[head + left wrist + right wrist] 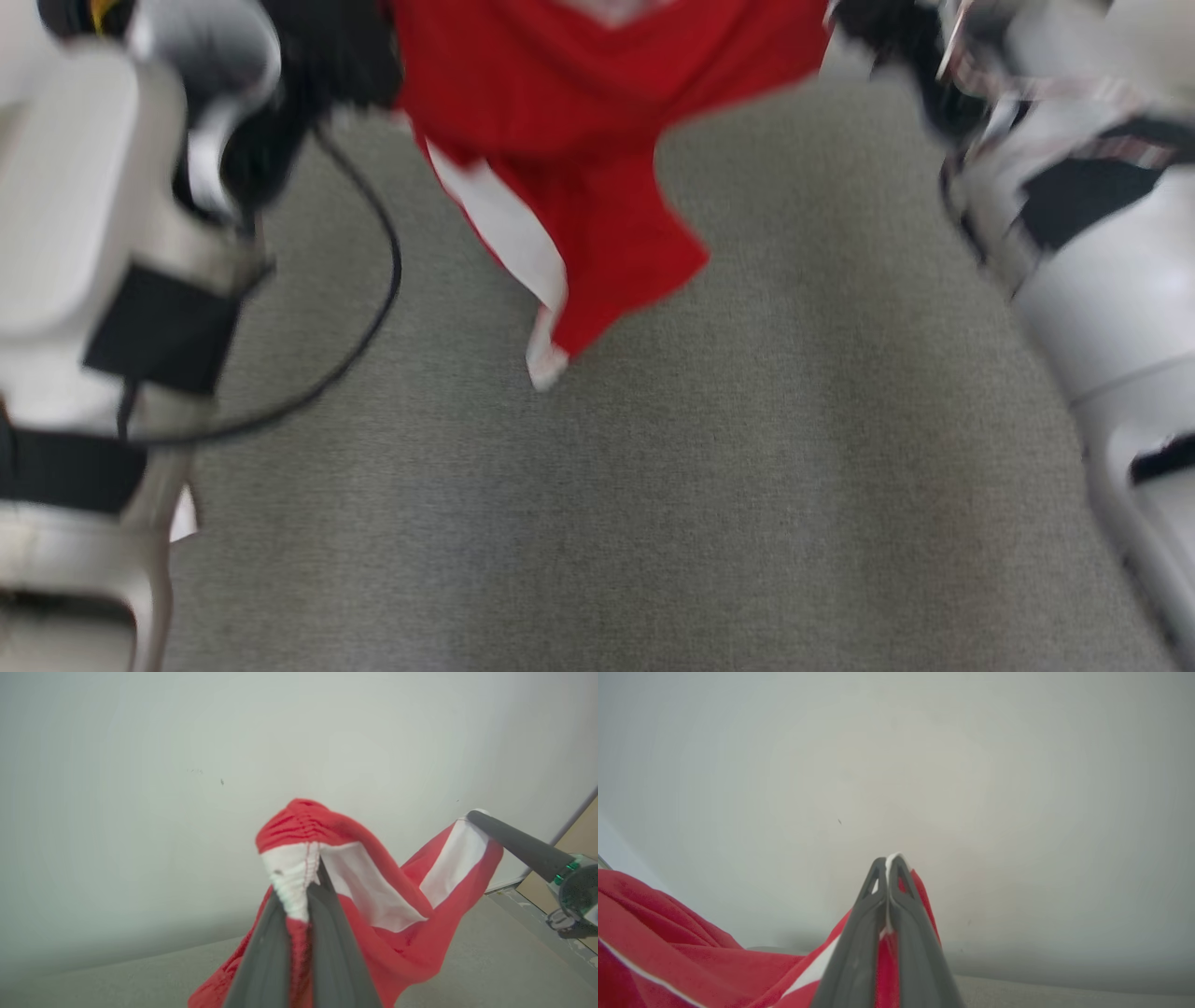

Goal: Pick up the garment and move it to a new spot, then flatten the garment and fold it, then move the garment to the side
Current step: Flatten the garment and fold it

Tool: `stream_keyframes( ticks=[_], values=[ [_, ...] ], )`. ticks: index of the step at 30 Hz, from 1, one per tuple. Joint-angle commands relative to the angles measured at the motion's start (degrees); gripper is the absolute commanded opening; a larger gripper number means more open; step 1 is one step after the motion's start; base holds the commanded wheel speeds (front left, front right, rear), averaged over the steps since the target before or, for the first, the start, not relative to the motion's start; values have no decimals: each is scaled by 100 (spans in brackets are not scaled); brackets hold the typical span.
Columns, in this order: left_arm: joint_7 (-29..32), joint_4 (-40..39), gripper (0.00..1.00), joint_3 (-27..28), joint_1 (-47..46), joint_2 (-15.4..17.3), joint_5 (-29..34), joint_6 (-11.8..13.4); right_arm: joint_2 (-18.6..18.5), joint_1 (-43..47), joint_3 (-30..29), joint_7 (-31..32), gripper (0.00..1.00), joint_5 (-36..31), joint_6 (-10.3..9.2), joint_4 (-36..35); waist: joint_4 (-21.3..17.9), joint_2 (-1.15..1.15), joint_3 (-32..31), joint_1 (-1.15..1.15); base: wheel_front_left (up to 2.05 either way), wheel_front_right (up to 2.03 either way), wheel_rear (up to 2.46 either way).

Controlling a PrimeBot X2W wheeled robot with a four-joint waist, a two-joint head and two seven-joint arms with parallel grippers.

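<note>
The garment (579, 140) is red with white stripes and hangs in the air above the carpet, stretched between my two arms. Its lowest corner dangles near the middle of the head view. In the left wrist view my left gripper (301, 891) is shut on a bunched white-and-red edge of the garment (397, 933). My right gripper (474, 817) shows there at the far right, pinching another white-striped corner. The right wrist view has the right gripper (888, 863) shut on a thin fold of the garment (668, 933), which sags away to the lower left.
Grey carpet (653, 513) covers the floor below the cloth. A black cable (378, 308) loops beside my left arm (93, 187); my right arm (1102, 280) is at the right edge. A pale wall (140, 788) stands ahead, with a brown panel (579, 849) at its right.
</note>
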Motion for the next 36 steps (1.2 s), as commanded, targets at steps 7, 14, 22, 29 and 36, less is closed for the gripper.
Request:
stream_keyframes(
  ticks=[7,14,22,29,36],
  values=[
    [-370,1751,0,-137,-2915,-458,530,-161,-4,-2312,-653,-382,0,-244,20,1183,-773,-1,1532,-1,0,0,0],
    [-1293,2752,0,-211,-4445,-554,822,-317,-69,-3442,-826,-962,0,-586,20,1594,-956,-1,1856,-1,0,0,0],
    [-3106,3494,0,-197,-5019,-780,857,-421,-103,-4007,-656,-1494,0,-1150,20,1694,-724,-1,2475,-1,0,0,0],
    [-3602,3367,0,-745,-3756,-778,495,-478,123,-2796,-110,-1696,0,-1119,20,1107,-674,-1,2360,-1,0,0,0],
    [-3605,2036,0,-1209,-1633,-325,-558,-461,-64,-608,586,-1701,0,-349,20,-162,-626,-1,1722,-1,0,0,0]
  ],
)
